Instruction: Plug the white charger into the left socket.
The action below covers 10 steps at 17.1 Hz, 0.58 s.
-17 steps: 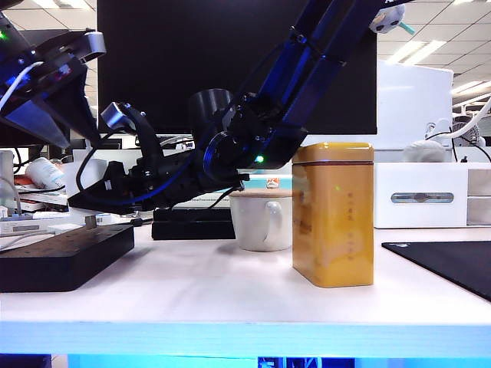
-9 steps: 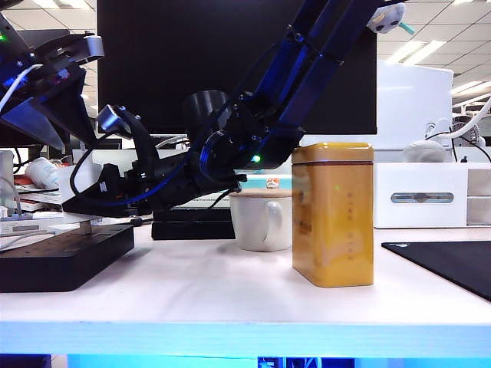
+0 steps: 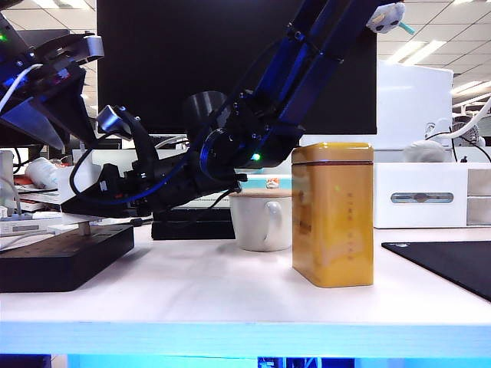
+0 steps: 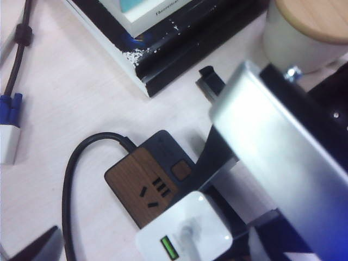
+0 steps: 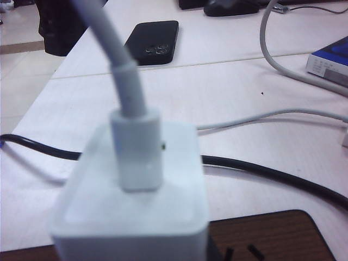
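Pale desk with monitor behind, yellow tin [image 3: 333, 215] and mug [image 3: 261, 220] mid-table. Reaching across to the far left with the right gripper [image 3: 96, 201], clamped on the charger [image 4: 185, 231] and holding it over the black strip [image 3: 65, 253], just beside the left socket [image 4: 152, 191]. Waiting above with the left gripper [image 3: 54, 92], jaws apart, empty. Best: squaring pins to slots, lowering straight, pressing gently, keeping the cable [image 5: 117, 60] slack.
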Motion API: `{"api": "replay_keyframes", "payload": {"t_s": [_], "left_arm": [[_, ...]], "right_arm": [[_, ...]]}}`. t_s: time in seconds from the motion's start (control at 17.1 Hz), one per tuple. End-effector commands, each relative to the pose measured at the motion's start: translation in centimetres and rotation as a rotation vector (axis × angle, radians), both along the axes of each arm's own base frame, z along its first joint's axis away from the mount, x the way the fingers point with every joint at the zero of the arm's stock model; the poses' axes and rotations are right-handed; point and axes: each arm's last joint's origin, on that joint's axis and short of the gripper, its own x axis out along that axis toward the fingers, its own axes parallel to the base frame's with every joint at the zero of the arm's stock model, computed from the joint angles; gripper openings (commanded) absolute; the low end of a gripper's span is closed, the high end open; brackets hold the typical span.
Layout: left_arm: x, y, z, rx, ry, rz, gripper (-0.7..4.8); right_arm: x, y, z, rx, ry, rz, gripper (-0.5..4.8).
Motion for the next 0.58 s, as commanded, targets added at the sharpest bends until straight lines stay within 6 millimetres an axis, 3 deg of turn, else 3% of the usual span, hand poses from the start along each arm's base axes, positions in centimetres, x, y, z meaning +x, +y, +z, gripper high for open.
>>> {"api": "replay_keyframes", "payload": {"t_s": [0.06,0.29,0.58], "left_arm": [[-0.08,0.03,0.40,0.005,-0.011,0.004,4.79],[-0.09,0.42,0.17,0.118,-0.005,0.090,4.79],[-0.19,0.46,0.07,0.129,0.007,0.093,4.79]], "right_arm": [[-0.55,-0.40,-1.76,-0.131,0.032,0.005,-0.01],[-0.84,-0.76,-2.59,-0.182,0.041,0.007,0.00],[-0.78,-0.77,-2.58,-0.179,0.036,0.003,0.00]]}}
